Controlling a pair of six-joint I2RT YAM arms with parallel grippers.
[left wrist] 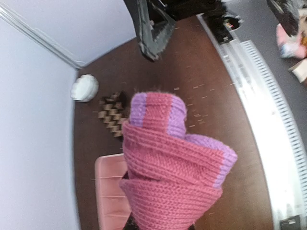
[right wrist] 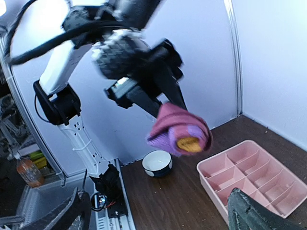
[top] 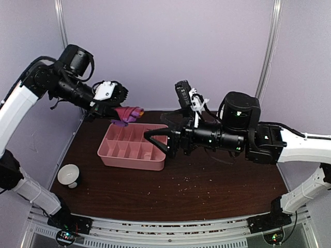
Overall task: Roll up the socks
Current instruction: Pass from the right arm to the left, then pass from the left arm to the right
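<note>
Hanging rolled pink sock [top: 129,113] clamped in left jaws (right jaws agape).

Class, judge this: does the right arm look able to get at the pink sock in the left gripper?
Probably yes: the right gripper is open, pointing at the pink sock, with only open air between.

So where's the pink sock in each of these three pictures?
Top external: upper left of centre, pink sock in the left gripper, above the far corner of the pink tray.
Left wrist: fills the centre and bottom; tray at lower left.
Right wrist: centre, held in the air; tray at lower right.
Shared landmark: the pink tray.
</note>
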